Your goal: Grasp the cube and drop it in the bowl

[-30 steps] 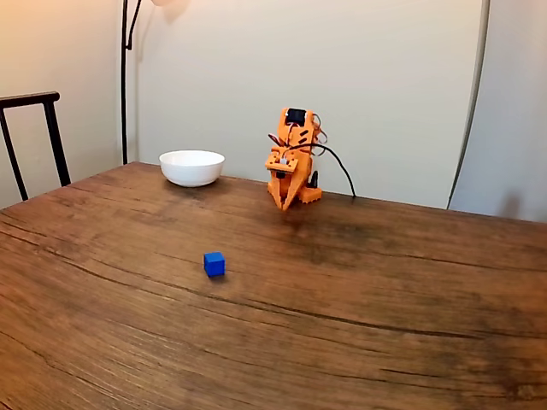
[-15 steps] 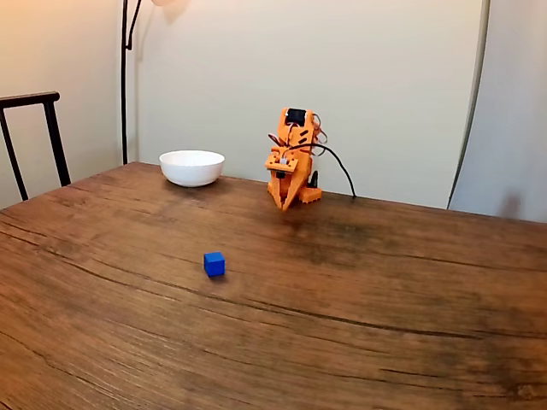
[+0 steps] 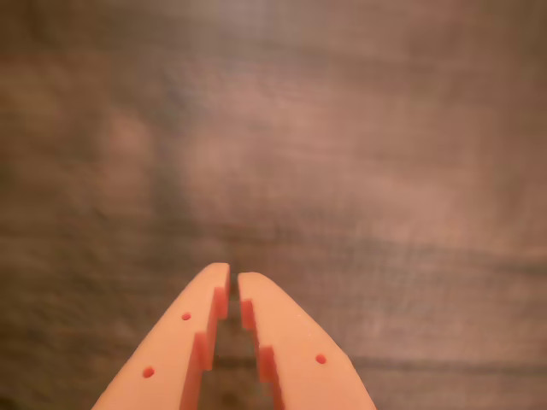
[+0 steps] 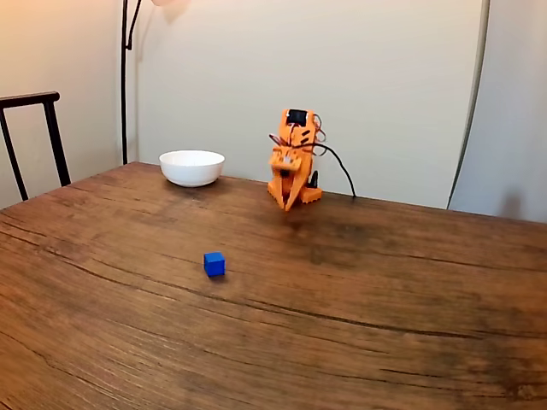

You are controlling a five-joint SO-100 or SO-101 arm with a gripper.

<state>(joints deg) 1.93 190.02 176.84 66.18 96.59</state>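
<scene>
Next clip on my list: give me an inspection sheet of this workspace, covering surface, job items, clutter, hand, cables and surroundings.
Surface: dark brown wooden table with strong grain, bare apart from the items below.
Job items: small bright-blue cube lies alone in the middle of the table; glossy white round bowl stands near the far edge, nothing seen inside from the fixed view.
Clutter: nothing seen.
Hand: orange two-finger hand shut, holding nothing, pointing down at bare wood; arm folded at the far edge.
Cables: black cable loops from the arm down behind the table.
Surroundings: dark chair back at left, black lamp pole, pale wall.
</scene>
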